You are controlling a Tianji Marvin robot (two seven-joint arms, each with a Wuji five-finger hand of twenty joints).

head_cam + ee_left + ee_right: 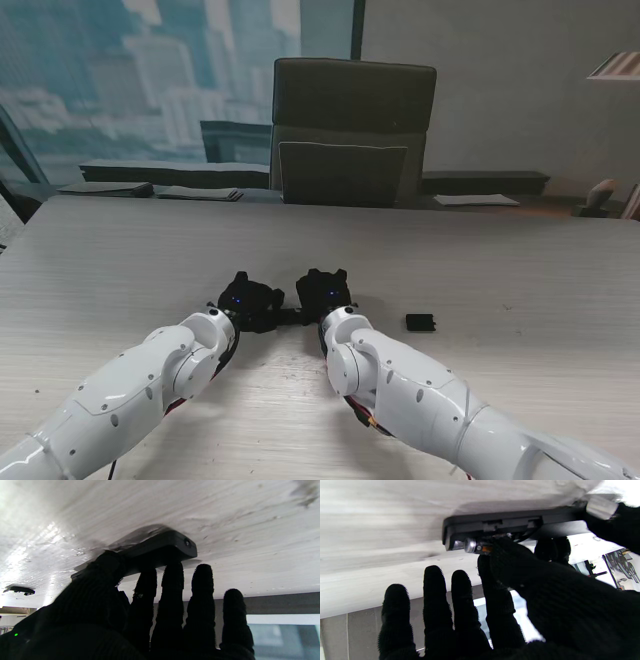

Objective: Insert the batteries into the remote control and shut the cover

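My 2 hands meet over the remote (290,316), which lies on the table (520,280) just below the centre of the stand frame, mostly hidden by them. My left hand (250,300) pins its far end: thumb and 2 fingers (172,580) rest on the body, the other 2 hang free of it. My right hand (322,290) presses a battery (471,546) into the open bay with thumb and forefinger, its remaining 3 fingers (435,592) spread and touching nothing. The cover (420,322) sits alone right of centre, well apart from the remote. To seat this battery well, I judge I should push its end against the spring contact first, then roll the other end down flat, keeping my left hand firm so the remote cannot slide. I cannot tell whether a 2nd battery is already in.
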